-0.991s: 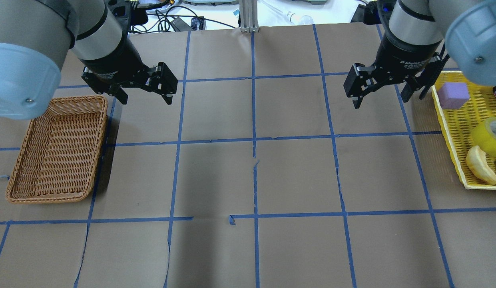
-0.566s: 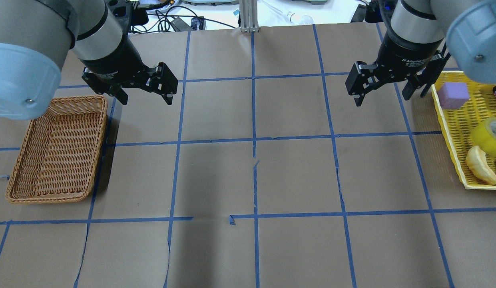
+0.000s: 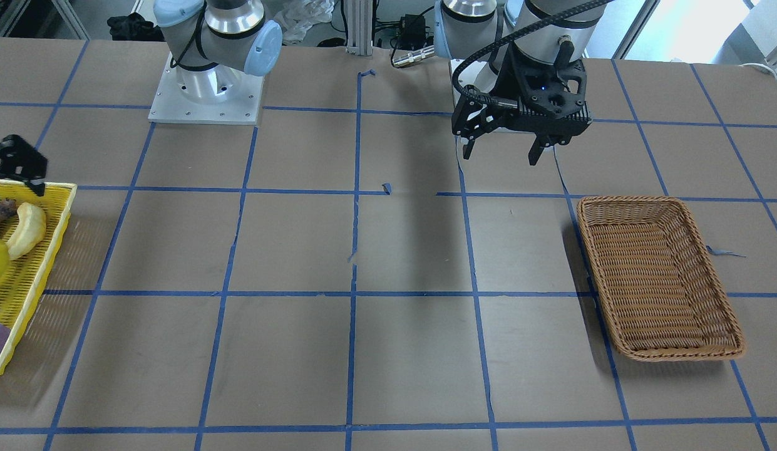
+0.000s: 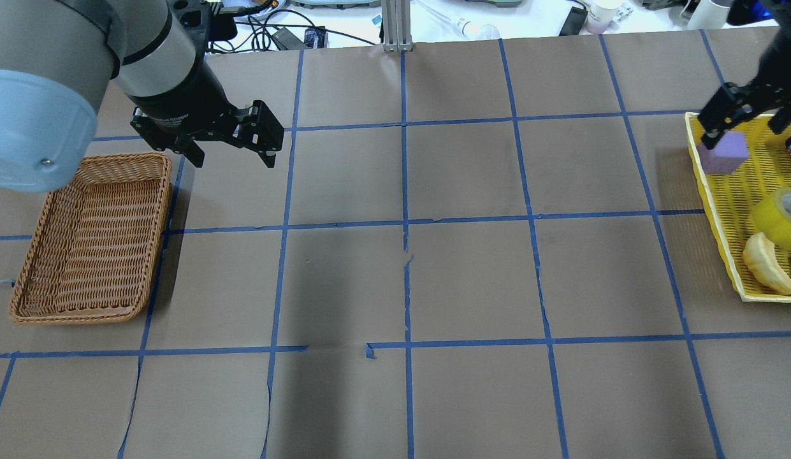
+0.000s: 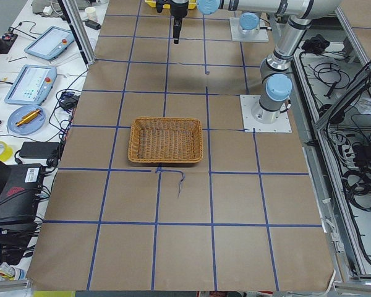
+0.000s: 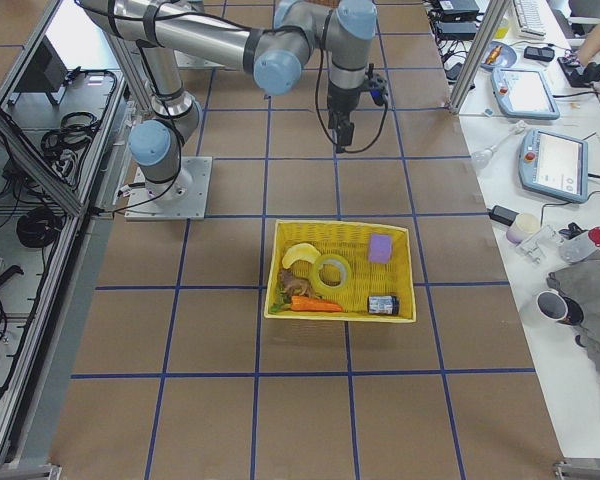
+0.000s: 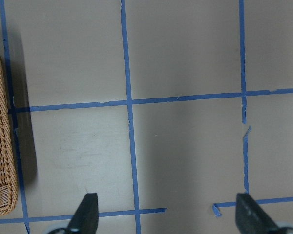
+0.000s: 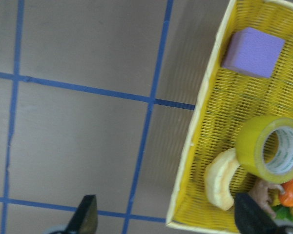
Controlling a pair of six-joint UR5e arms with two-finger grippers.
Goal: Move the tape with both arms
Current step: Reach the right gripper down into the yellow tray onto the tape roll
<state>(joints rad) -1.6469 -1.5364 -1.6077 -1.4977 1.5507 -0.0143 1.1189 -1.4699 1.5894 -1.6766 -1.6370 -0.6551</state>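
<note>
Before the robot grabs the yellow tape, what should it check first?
1. Right gripper open: ok.
2. Right gripper above the tape: not ok, it hovers over the yellow basket's rim, tape off to one side.
3. Room around the tape: not ok, banana lies close against it.
4. Left gripper open for the handover: ok.
5. Wicker basket near the left gripper: ok.

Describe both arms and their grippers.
Left arm and right arm: silver-grey tubes, light blue joint caps. Left gripper and right gripper: black, two jaws each. White lettering marks the left gripper's body; a black ribbed cable loops to its wrist.
</note>
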